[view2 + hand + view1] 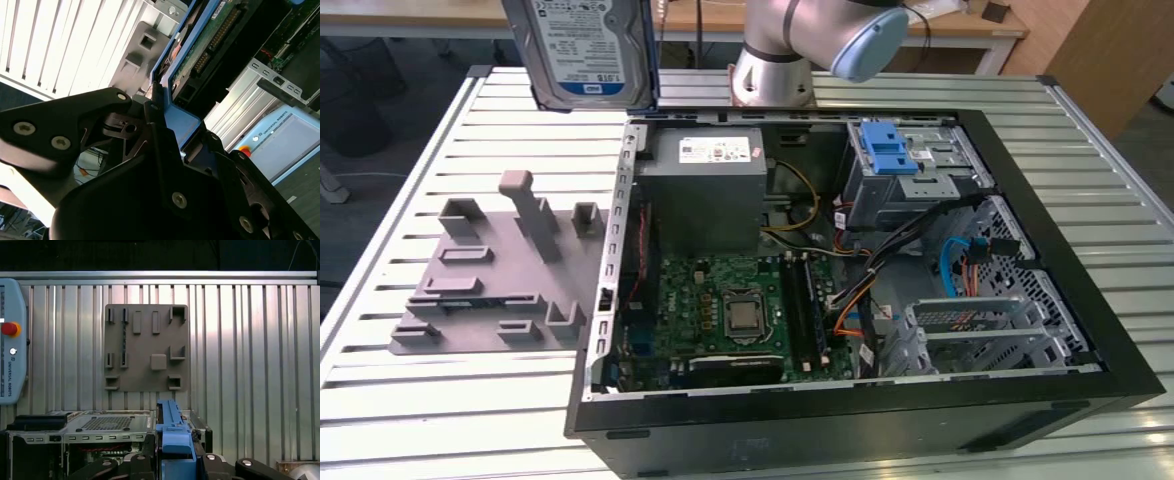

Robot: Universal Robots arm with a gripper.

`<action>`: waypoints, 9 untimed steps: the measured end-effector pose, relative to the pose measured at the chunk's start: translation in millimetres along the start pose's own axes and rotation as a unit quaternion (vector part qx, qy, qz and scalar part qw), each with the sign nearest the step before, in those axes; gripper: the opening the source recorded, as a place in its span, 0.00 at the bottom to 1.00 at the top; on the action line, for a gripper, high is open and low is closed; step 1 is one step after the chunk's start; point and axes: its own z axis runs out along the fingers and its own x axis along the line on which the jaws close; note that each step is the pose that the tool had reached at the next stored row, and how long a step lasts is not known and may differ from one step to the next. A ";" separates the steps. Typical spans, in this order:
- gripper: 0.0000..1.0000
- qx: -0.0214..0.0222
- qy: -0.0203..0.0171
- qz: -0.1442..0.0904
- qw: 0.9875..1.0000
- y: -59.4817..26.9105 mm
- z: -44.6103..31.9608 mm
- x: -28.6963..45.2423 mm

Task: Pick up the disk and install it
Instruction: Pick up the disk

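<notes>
The disk hangs label-side out in the upper left of the exterior view, raised above the slatted tabletop and clear of the open computer case. It is upright, and its top edge is cut off by the frame.

In both wrist views, the pincer is clamped on the disk, with black fingers seated against its blue side rail. The second wrist view shows the disk's green circuit board and connector row.

The robot arm stands at the top centre of the exterior view, behind the case. Inside the case:
- the grey metal box sits at upper left;
- the drive cage with the blue latch sits at upper right;
- the motherboard lies below the box.

A grey fixture plate lies on the tabletop at the exterior view's left, just beside the case.
</notes>
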 end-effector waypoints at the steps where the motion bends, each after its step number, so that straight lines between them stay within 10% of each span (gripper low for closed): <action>1: 0.36 0.000 0.000 0.000 1.000 -1.4 -0.1 0.0; 9: 0.36 0.000 0.000 0.000 1.000 -11.2 -0.3 -0.1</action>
